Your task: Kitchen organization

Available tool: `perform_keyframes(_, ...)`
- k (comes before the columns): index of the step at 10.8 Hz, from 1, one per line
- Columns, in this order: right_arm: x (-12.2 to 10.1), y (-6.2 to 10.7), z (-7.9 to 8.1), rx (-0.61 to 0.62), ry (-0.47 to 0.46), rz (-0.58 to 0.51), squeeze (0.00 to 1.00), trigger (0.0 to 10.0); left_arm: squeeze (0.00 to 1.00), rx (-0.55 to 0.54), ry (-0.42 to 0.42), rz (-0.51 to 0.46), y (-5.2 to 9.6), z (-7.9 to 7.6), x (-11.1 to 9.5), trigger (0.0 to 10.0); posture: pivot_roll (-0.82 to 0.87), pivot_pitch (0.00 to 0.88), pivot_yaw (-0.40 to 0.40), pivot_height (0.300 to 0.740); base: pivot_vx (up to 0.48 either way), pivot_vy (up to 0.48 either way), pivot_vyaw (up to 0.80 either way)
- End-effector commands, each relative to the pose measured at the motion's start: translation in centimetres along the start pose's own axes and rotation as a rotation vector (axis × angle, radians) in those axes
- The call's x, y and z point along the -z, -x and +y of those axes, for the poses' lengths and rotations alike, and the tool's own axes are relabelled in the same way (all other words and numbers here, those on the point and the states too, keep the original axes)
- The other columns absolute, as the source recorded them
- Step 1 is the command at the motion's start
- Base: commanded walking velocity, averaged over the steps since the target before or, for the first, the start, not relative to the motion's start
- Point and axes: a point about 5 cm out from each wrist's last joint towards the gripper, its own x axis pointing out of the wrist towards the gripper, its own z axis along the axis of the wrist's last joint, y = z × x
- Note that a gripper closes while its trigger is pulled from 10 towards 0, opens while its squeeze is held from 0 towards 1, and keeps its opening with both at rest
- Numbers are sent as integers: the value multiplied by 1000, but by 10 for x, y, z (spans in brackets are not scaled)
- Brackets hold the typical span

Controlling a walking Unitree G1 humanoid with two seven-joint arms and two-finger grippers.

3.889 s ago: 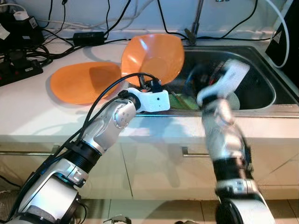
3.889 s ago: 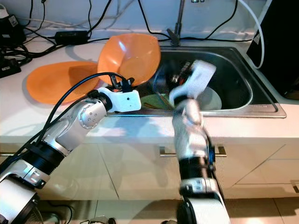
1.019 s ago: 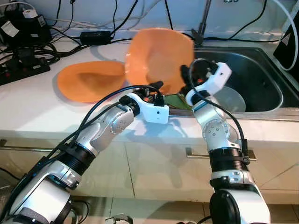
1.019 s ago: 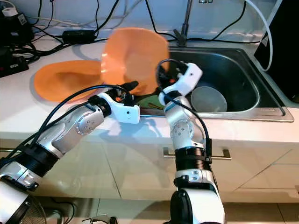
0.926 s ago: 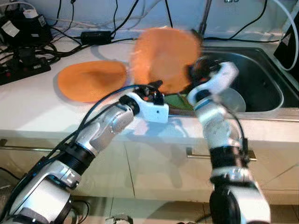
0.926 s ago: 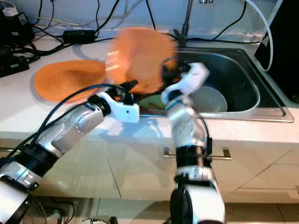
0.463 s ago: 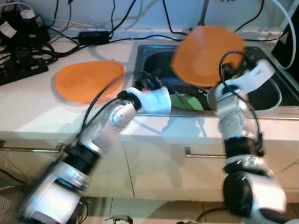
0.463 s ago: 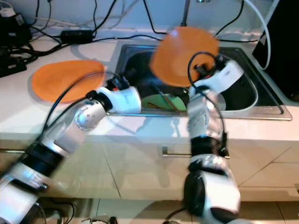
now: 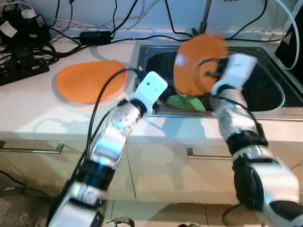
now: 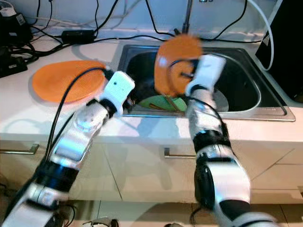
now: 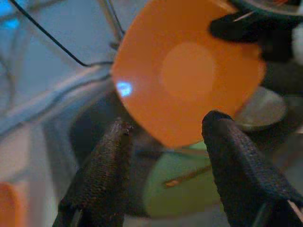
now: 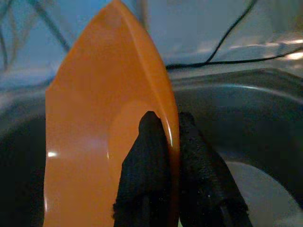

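An orange plate [image 9: 196,64] is held on edge above the steel sink [image 9: 270,101], its face turned toward my left arm. My right gripper [image 12: 169,127] is shut on the plate's rim [image 12: 166,90], one finger on each side. My left gripper [image 11: 165,127] is open, its fingers [image 11: 113,156] apart and pointing at the held plate [image 11: 187,75] from the sink's left side with a gap between them. A second orange plate [image 9: 90,80] lies flat on the white counter to the left. A green plate [image 9: 187,102] with a utensil across it and a steel bowl [image 10: 222,101] rest in the sink.
A tap [image 9: 204,16] rises behind the sink. Black cables, a power adapter [image 9: 97,36] and a power strip [image 9: 21,66] crowd the counter's back left. A dark appliance [image 9: 296,42] stands at the far right. Cupboard fronts with handles [image 9: 201,154] run below the counter edge.
The left gripper has let go of the orange plate. The right gripper now holds the plate alone and has carried it over the sink.
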Motion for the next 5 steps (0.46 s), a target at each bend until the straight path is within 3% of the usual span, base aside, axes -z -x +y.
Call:
perform_keyframes(1,-13,-5,5,-29,39,-28,0,10000,0,10,29,-2,3,1,-3,10000,112,0,-22,740,0,0,0)
perform_keyframes(2,-10,-6,10,-56,79,-3,0,10000,0,21,42,6,4,-1,-4,10000,123,0,-26,740,0,0,0)
perform_keyframes(3,4,-3,21,-113,140,88,0,10000,0,30,63,24,7,-4,-4,10000,146,0,-36,740,0,0,0)
perform_keyframes(5,17,0,26,-139,158,164,0,10000,0,34,76,39,9,-7,-4,10000,163,0,-42,740,0,0,0)
